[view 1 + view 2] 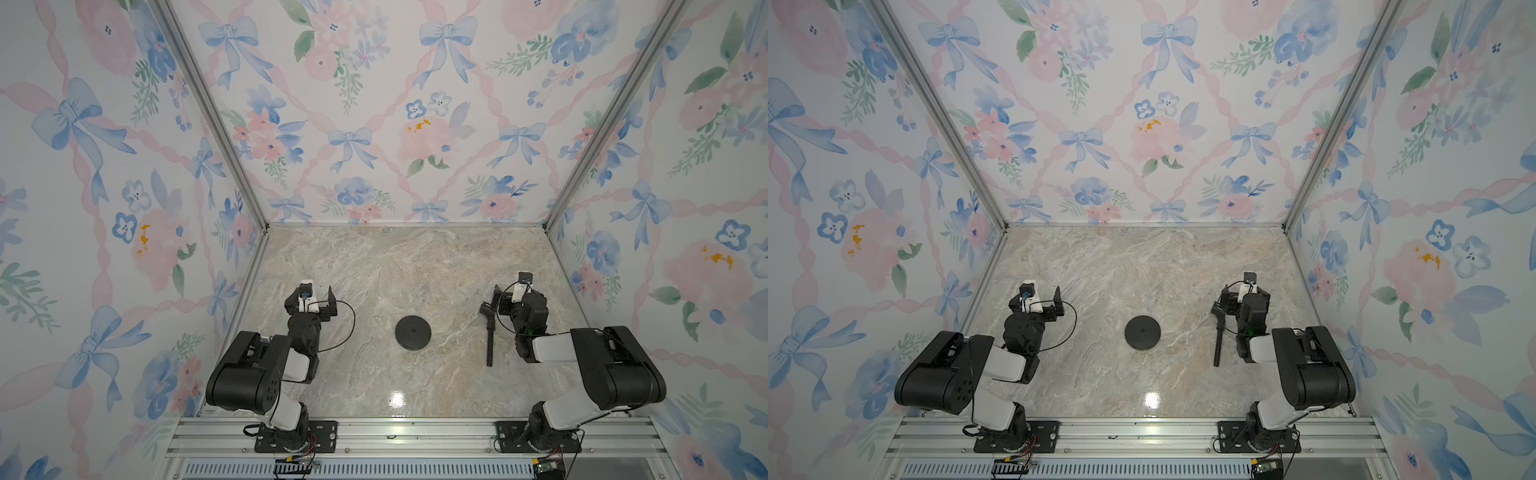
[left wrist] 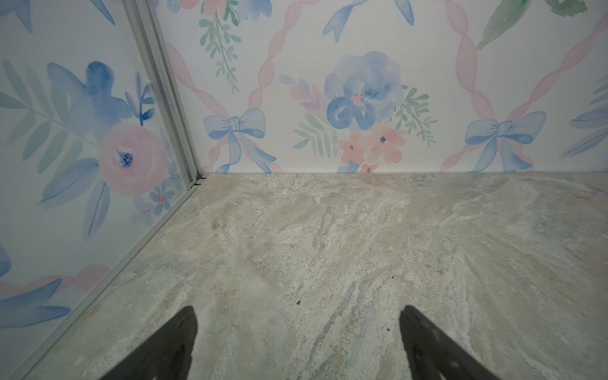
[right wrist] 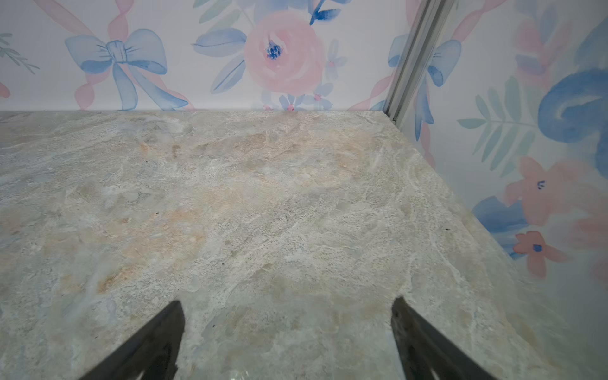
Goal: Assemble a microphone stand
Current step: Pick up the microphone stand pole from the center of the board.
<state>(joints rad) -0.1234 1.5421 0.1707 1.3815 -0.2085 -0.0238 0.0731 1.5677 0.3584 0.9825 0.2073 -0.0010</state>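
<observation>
Judged from the layout, nothing joined and no pick-up begun. (Reading the table (image 1: 374, 266) as a clock face in the top views, twelve at the back wall.)

Find the disc base (image 1: 413, 331) (image 1: 1142, 332) near the centre, a shade toward six, lying flat. Find the rod (image 1: 489, 338) (image 1: 1217, 340) at three o'clock of the disc, well apart from it. Lies flat along the twelve-to-six line, clip-like head at the twelve end.

Note the right gripper (image 3: 288, 300), jaws spread wide with only bare marble between them. Hangs just beside the rod's head on its three o'clock side; touching or not, impossible to tell. Note the left gripper (image 2: 297, 307), likewise spread wide and empty, at nine o'clock of the disc, well apart.

To do the pick-up well:
- Shift the right gripper toward nine until the shaft sits between the jaws.
- Turn them across the shaft and close on its upper half, leaving the six o'clock end bare.
- Lift, swing upright, and lower that end straight onto the small mark at the disc's centre (probably the socket, too small to be sure).
- Bring the left gripper in to steady the disc's rim, since it would likely slide.

Expect matte black on both parts: a round, low disc, and a thin straight shaft widening into a forked head.
</observation>
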